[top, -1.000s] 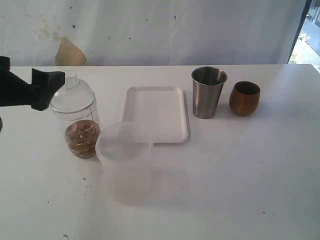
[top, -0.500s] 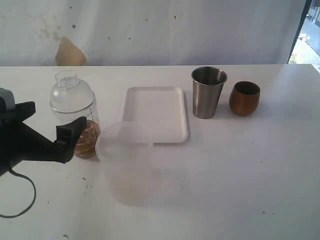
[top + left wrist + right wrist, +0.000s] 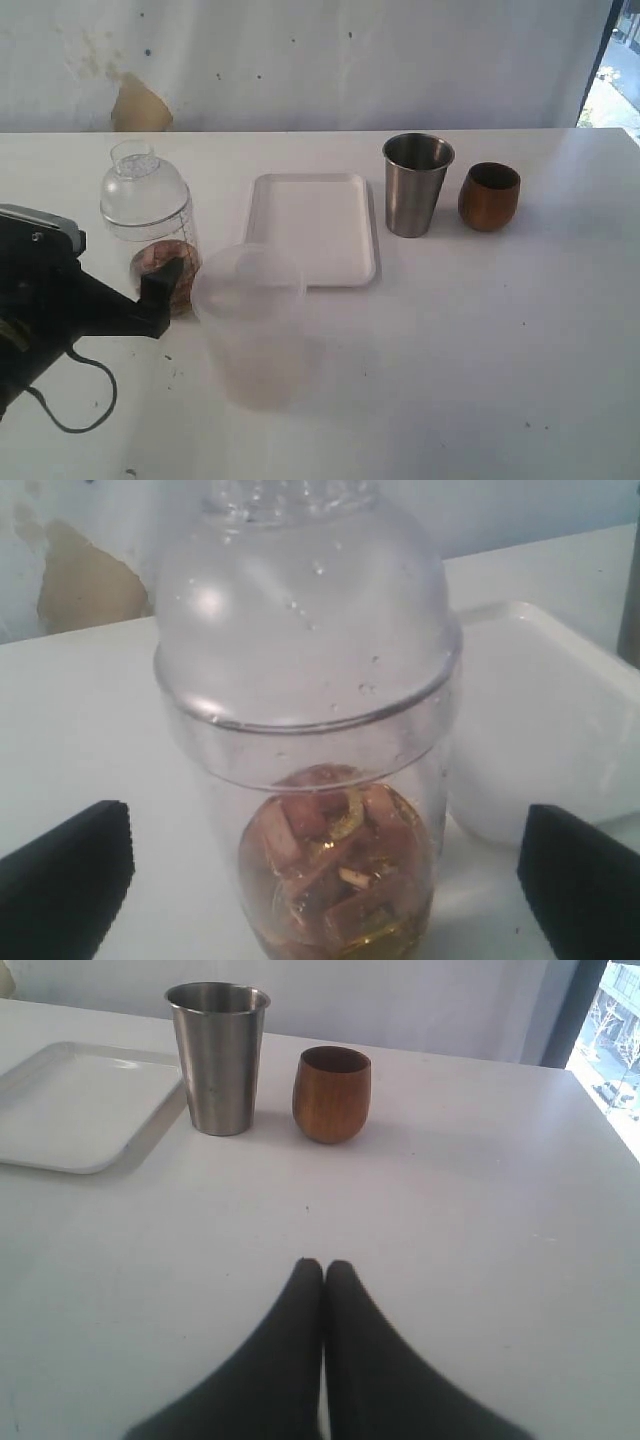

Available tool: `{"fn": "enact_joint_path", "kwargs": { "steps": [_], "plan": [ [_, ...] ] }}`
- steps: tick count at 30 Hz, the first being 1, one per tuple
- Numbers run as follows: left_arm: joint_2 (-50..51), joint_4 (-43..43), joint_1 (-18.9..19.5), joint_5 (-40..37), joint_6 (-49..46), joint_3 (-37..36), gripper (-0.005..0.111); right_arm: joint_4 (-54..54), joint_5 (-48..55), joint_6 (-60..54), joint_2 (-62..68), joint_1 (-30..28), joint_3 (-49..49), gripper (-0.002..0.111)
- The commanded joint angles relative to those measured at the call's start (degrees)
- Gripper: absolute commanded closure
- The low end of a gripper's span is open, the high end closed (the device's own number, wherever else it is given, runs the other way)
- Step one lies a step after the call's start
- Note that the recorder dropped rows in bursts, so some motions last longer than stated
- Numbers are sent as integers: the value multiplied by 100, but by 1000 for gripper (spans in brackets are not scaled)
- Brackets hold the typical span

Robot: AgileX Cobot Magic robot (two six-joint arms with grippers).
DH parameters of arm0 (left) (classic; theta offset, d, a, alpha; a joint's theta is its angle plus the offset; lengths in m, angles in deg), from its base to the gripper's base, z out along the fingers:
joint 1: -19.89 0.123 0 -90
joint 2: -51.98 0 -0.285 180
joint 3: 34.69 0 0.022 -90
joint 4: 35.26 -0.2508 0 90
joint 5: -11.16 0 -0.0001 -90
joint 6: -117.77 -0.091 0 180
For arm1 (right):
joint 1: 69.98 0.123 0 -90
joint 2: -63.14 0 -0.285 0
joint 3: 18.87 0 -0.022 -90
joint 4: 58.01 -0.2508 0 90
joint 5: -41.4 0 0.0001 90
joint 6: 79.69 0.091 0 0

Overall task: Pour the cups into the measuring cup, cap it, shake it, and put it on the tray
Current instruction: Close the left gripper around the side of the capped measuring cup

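The measuring cup (image 3: 152,240) stands upright on the table (image 3: 480,340), at 9 o'clock from the tray (image 3: 315,228) and just apart from its rim. The cap (image 3: 143,190) sits on it, its small knob on top. Brown pieces lie in amber liquid in the bottom third of the cup, and droplets cling inside the cap.

The left claw (image 3: 325,850) comes in low from 7 o'clock in the exterior view, with its jaws wide apart. In the wrist view the two black fingers (image 3: 65,880) flank the lower part of the measuring cup, one on each side. Clear gaps show between them and the plastic, so nothing is gripped. In the exterior view one fingertip lies level with the cup's brown contents.

A frosted tub (image 3: 250,325) stands at 7 o'clock from the tray, just beside the measuring cup and nearer the camera. It overlaps the tray's near corner in that view. Whether it touches the cup I cannot tell.

The steel cup (image 3: 417,185) stands upright at 3 o'clock from the tray, close to its rim. The brown cup (image 3: 489,196) stands at 3 o'clock from the steel one, a small gap between them.

The right claw (image 3: 322,1278) shows only in its own wrist view. Its jaws are pressed together with nothing between them, over bare table well short of the two cups.
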Motion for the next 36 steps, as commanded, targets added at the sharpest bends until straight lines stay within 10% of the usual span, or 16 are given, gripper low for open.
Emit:
{"fn": "enact_joint_path", "kwargs": {
  "steps": [1,36],
  "plan": [
    [303,113,-17,313,117,112,2,-13,-45,24,-37,-12,28,108],
    [2015,1368,-17,949,-39,1435,2,-13,-45,24,-37,-12,28,108]
  ]
}}
